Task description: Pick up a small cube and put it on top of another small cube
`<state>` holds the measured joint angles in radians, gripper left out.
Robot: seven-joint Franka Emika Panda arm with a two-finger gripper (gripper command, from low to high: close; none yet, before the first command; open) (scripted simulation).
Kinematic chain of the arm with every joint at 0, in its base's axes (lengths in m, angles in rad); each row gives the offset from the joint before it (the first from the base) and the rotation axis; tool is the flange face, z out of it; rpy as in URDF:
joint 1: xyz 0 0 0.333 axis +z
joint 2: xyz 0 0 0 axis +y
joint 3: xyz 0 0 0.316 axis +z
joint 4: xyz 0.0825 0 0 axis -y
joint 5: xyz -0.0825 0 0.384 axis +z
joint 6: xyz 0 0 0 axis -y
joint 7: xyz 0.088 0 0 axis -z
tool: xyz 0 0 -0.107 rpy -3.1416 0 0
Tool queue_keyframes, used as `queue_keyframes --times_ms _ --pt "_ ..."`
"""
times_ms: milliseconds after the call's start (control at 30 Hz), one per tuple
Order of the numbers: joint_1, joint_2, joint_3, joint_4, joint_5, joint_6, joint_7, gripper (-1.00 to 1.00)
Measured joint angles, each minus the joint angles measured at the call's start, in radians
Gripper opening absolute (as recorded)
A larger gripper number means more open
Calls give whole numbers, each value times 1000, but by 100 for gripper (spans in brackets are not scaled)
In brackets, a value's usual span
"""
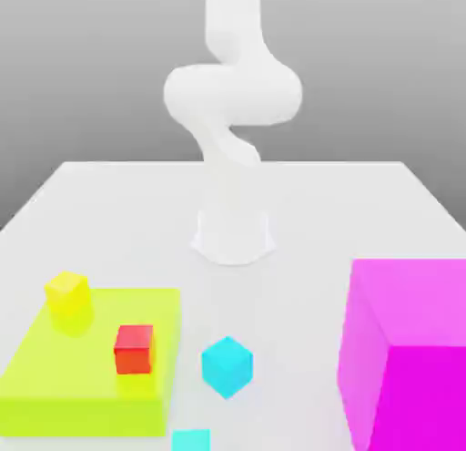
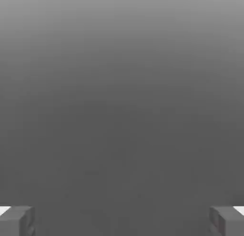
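Note:
One small cyan cube rests on the white table near its front, turned corner-on. A second cyan cube lies just in front of it, cut off by the exterior view's lower edge. The white arm rises from its base at the table's middle and leaves the exterior view upward, so the hand is out of that view. In the hand view my gripper is open, its grey fingertips far apart, with only plain grey background between them. No cube shows there.
A flat lime slab lies at the exterior view's front left, carrying a small red cube and a small yellow cube. A large magenta block stands at the front right. The arm's round base sits mid-table.

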<state>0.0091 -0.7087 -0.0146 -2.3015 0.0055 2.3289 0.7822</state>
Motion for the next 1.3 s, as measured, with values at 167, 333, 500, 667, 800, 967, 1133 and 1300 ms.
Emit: queue_keyframes --times_ms 167,333,500,667,800,967,1133,1300 --pt "16 187 -29 -3 15 59 -39 0" --pt "27 369 -54 -6 34 116 -80 0" --pt "31 550 -71 -9 56 174 -123 0" --pt "23 731 -78 -11 74 230 -164 0" --pt "14 876 -79 -14 77 277 -188 0" --pt "2 1055 -81 -13 73 343 -210 0" --pt "-19 1219 -56 19 94 462 -229 -100" --pt "-19 1219 -56 19 94 462 -229 -100"
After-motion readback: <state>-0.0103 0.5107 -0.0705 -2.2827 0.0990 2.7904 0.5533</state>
